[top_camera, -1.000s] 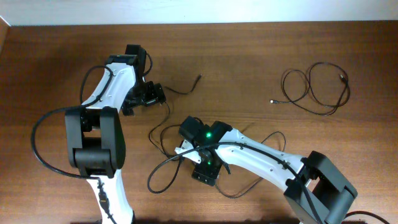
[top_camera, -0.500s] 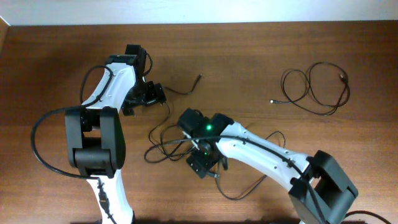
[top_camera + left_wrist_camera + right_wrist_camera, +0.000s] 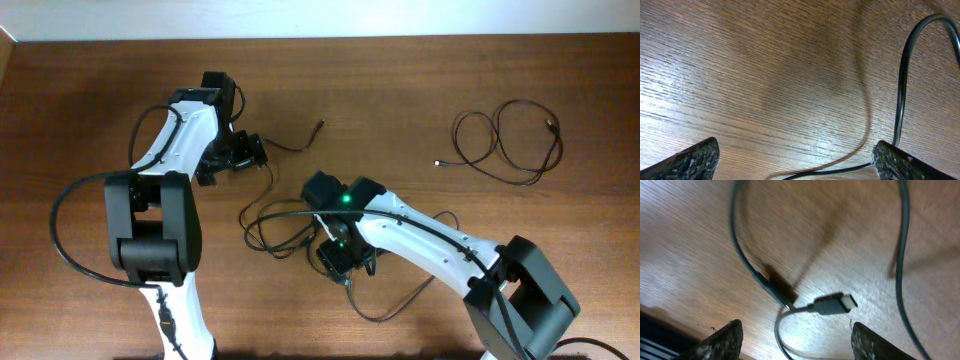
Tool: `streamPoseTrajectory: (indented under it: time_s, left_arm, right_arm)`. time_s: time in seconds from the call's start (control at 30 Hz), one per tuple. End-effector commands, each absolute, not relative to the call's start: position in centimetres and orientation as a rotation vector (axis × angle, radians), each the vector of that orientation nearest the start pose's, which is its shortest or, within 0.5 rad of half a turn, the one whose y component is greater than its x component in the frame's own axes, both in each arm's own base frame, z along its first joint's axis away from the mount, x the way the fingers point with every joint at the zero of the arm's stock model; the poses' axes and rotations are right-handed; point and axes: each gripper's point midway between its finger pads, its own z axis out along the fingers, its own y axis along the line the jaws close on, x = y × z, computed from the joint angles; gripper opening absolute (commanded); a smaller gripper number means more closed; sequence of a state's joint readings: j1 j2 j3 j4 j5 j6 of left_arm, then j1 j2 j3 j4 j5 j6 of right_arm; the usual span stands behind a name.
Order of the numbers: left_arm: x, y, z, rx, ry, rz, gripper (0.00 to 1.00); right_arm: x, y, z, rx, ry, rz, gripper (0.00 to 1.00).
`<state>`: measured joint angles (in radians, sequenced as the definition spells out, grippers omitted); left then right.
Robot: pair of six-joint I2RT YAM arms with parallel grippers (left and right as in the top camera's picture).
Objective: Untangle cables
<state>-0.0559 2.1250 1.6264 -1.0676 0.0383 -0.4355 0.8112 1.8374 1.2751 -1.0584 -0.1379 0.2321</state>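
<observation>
A tangle of thin black cables [image 3: 268,228] lies mid-table, with one strand trailing up to a plug [image 3: 319,125]. My right gripper [image 3: 342,262] hovers low over the tangle's right side. In the right wrist view it [image 3: 797,342] is open: a cable loop [image 3: 782,330] and a plug end [image 3: 832,304] lie between and ahead of the fingers, unpinched. My left gripper [image 3: 243,152] sits at the tangle's upper left. It [image 3: 797,162] is wide open, with a cable [image 3: 900,100] running down past the right fingertip [image 3: 900,162] and across the gap.
A separate black cable [image 3: 505,145] lies coiled at the back right of the wooden table [image 3: 400,80]. Another loop [image 3: 395,305] trails toward the front under my right arm. Thick arm cables [image 3: 70,210] arc at the left.
My right gripper moved slightly right and away from the front edge. The cable loop that lay front-left of it was dragged toward the middle. The left arm stayed put.
</observation>
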Motion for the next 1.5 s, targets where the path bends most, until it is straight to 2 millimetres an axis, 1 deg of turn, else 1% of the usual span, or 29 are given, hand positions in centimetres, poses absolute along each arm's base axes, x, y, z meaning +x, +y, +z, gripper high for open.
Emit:
streamPoseTrajectory:
  time_s: [0.0,0.07,0.1,0.13,0.17,0.2,0.37,0.5,0.57,0.63,0.7,0.77,0.8,0.97,1.07,1.2,1.3,1.37,1.47]
  left_arm:
    - [40.1,-3.2,2.6,-0.605,3.096,-0.075,0.99]
    - [40.1,-3.2,2.6,-0.605,3.096,-0.075,0.99]
    - [40.1,-3.2,2.6,-0.605,3.096,-0.075,0.99]
    - [40.1,-3.2,2.6,-0.605,3.096,-0.075,0.99]
    - [40.1,-3.2,2.6,-0.605,3.096,-0.075,1.00]
    - [40.1,-3.2,2.6,-0.605,3.096,-0.074,0.99]
    - [40.1,-3.2,2.6,-0.605,3.096,-0.074,0.99]
    - [40.1,-3.2,2.6,-0.605,3.096,-0.075,0.99]
    - [40.1,-3.2,2.6,-0.605,3.096,-0.075,0.99]
    - [40.1,-3.2,2.6,-0.605,3.096,-0.075,1.00]
    - [40.1,-3.2,2.6,-0.605,3.096,-0.075,0.99]
    - [40.1,-3.2,2.6,-0.605,3.096,-0.075,0.99]
    - [40.1,-3.2,2.6,-0.605,3.096,-0.075,1.00]
    - [40.1,-3.2,2.6,-0.604,3.096,-0.075,0.99]
    - [40.1,-3.2,2.6,-0.605,3.096,-0.075,0.99]
    - [40.1,-3.2,2.6,-0.605,3.096,-0.075,0.99]
    - [40.1,-3.2,2.6,-0.605,3.096,-0.075,0.99]
    - [40.1,-3.2,2.6,-0.605,3.096,-0.075,0.99]
    - [40.1,-3.2,2.6,-0.605,3.096,-0.075,0.99]
  right_arm:
    - [19.1,23.9,3.3,-0.838,3.178,0.141,0.69]
    - [19.4,24.3,2.9,-0.828,3.157,0.162,0.66]
    - [19.8,24.7,2.8,-0.822,3.137,0.183,0.57]
    - [20.1,25.2,2.8,-0.820,3.122,0.211,0.43]
    - [20.3,25.7,2.9,-0.819,3.107,0.249,0.32]
    - [20.4,26.0,2.9,-0.819,3.097,0.263,0.24]
    - [21.1,26.7,2.9,-0.815,3.061,0.291,0.18]
    - [20.9,26.5,2.7,-0.816,3.068,0.287,0.15]
    - [20.9,26.4,2.6,-0.816,3.069,0.286,0.11]
    - [21.2,26.9,2.7,-0.816,3.047,0.312,0.05]
    - [21.4,28.1,2.9,-0.863,3.008,0.399,0.04]
    - [20.7,29.5,3.4,-0.958,2.971,0.540,0.04]
    - [20.4,29.8,3.5,-0.982,2.963,0.578,0.05]
    - [20.2,29.6,3.0,-0.982,2.968,0.575,0.06]
    - [19.9,29.6,2.7,-0.992,2.964,0.576,0.12]
    - [19.5,31.0,2.3,-1.046,2.897,0.594,0.14]
    - [19.7,31.3,2.0,-1.072,2.851,0.516,0.25]
    - [19.6,31.3,1.9,-1.081,2.847,0.500,0.32]
    - [19.5,31.3,1.7,-1.084,2.849,0.498,0.35]
